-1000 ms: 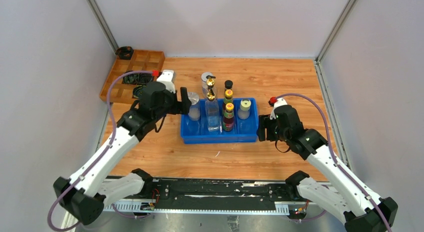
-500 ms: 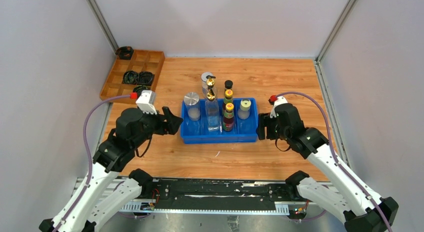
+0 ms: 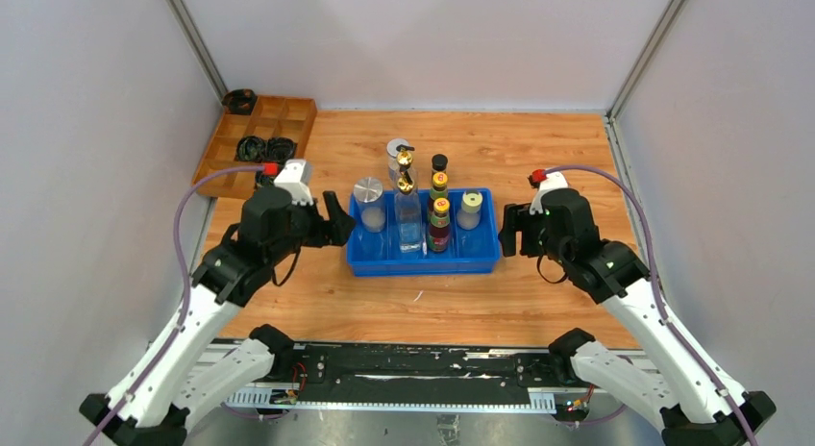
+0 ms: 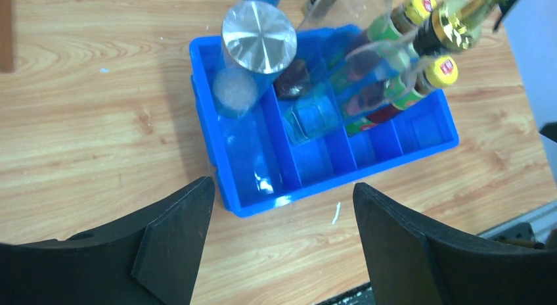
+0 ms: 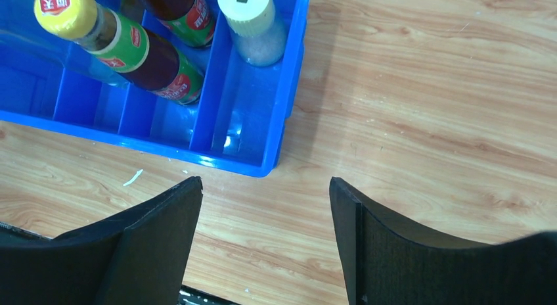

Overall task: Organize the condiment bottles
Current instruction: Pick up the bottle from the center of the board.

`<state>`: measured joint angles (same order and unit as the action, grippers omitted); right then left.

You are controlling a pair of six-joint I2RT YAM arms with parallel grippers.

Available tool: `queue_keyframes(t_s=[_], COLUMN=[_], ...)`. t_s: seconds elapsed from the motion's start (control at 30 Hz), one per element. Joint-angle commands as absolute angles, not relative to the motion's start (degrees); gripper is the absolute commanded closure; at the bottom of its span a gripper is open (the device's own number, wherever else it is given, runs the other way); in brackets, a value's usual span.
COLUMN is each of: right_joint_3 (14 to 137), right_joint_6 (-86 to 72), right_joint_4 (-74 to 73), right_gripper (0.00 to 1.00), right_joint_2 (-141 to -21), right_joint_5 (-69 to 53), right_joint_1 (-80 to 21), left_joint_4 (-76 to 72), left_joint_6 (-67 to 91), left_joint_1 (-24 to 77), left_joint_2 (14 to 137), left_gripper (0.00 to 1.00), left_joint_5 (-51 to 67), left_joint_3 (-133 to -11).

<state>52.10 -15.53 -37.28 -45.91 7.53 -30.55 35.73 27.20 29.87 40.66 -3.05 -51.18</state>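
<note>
L gripper [image 3: 338, 220] sits just left of the blue bin [image 3: 423, 268], jaws apart, empty. In the bin, L to R: silver-lidded jar [image 3: 368, 191], gold-spouted bottle [image 3: 407, 191], yellow-capped sauce bottles [image 3: 440, 210], cream-lidded jar [image 3: 469, 204]. All stand upright in slots, prob. so they can't tip. R gripper [image 3: 509, 233] is just right of the bin, jaws apart, empty. Since prev. frame, L has come closer to the bin and R has backed off its end with jaws wider.

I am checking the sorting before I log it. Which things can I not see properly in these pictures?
- Top view: black-capped bottle, only the cap shows; the yellow-capped bottles hide its body.
- Top view: rear jar, partly behind the gold-spouted bottle; inside the blue bin or not is unclear.
- Right wrist view: one sauce bottle, cap cut off by the top edge.
</note>
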Motion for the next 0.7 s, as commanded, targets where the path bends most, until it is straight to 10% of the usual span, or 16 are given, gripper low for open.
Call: queue_keyframes(t_s=[0.0,0.67], right_joint_3=[54.88,55.38], right_joint_6=[-13.24,-12.34], right_joint_4=[-39.34,-41.59], right_gripper=[0.23,0.23], right_joint_2=[-46.13,-47.03], right_joint_5=[7.36,6.82], right_joint_1=[-28.78,-27.21], left_joint_4=[32.56,32.09], left_joint_6=[22.63,12.0], left_joint_1=[30.19,25.4], left_joint_2=[50.47,108.59], left_gripper=[0.16,0.16], left_joint_5=[-7.36,-0.88], left_joint_3=[-58.74,-103.41])
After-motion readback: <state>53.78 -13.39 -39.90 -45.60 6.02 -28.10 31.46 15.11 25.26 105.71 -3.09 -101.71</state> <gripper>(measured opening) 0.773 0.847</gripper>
